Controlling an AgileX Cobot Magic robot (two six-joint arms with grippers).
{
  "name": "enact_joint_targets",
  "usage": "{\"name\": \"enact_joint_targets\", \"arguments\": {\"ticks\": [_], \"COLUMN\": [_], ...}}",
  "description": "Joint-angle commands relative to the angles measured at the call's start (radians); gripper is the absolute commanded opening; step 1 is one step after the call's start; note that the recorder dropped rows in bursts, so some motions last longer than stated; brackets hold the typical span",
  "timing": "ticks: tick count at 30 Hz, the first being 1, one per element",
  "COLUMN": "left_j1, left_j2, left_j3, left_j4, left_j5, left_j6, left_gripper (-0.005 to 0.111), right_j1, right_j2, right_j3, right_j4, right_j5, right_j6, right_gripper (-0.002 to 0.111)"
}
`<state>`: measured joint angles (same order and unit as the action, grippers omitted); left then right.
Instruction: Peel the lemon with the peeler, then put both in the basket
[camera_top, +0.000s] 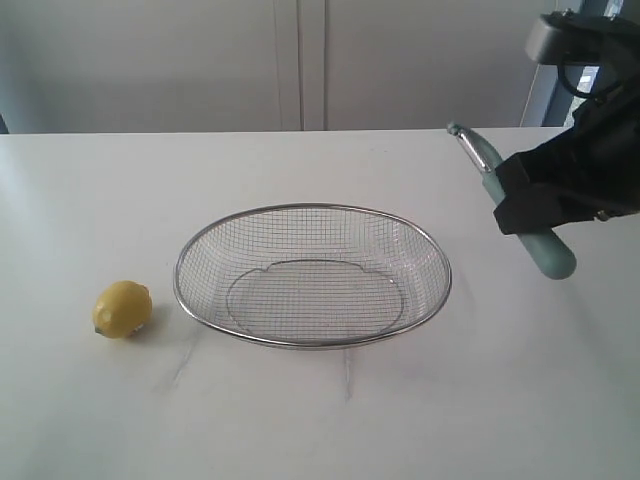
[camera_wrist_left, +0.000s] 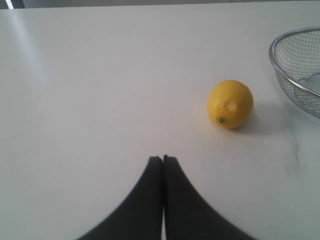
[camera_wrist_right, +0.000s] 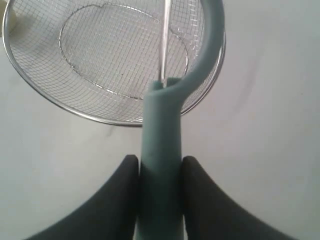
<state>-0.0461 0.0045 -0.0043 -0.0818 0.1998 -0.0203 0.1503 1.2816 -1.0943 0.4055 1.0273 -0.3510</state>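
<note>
right gripper grasped the peeler beside the rim of the basket; left gripper hung clenched, empty, near the lemon on open tabletop.

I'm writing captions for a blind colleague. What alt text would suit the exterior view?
At the right, the right gripper holds a teal-handled peeler above a white table. An empty wire mesh basket sits in the middle of the table. A whole lemon lies to the left of the basket, apart from it.
</note>
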Motion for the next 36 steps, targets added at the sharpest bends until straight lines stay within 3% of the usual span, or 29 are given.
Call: {"name": "enact_joint_targets", "arguments": {"ticks": [1,6,27,34,36], "left_j1": [0.003,0.003,0.003,0.003,0.003], "left_j2": [-0.004,-0.004,-0.004,-0.004,-0.004], "left_j3": [0.004,0.004,0.004,0.004,0.004], "left_j4": [0.001,0.001,0.001,-0.011,-0.018], "left_j5": [-0.073,-0.188,-0.193,-0.415,-0.588], "left_j6": [-0.002,-0.002,-0.002,-0.011,-0.09], "left_gripper": [0.0,0.0,0.0,0.0,0.0], "right_j1": [0.001,0.001,0.001,0.001,0.001], "right_j2": [-0.013,-0.013,-0.013,-0.013,-0.013], "right_j3": [0.006,0.006,0.006,0.006,0.006], "right_j4": [0.007,0.009,0.009,0.009,0.009], "right_j5": [-0.025,-0.025,-0.023,-0.025,-0.025], "right_j6": [-0.008,-0.008,-0.008,-0.008,-0.008], "right_gripper": [0.0,0.0,0.0,0.0,0.0]}}
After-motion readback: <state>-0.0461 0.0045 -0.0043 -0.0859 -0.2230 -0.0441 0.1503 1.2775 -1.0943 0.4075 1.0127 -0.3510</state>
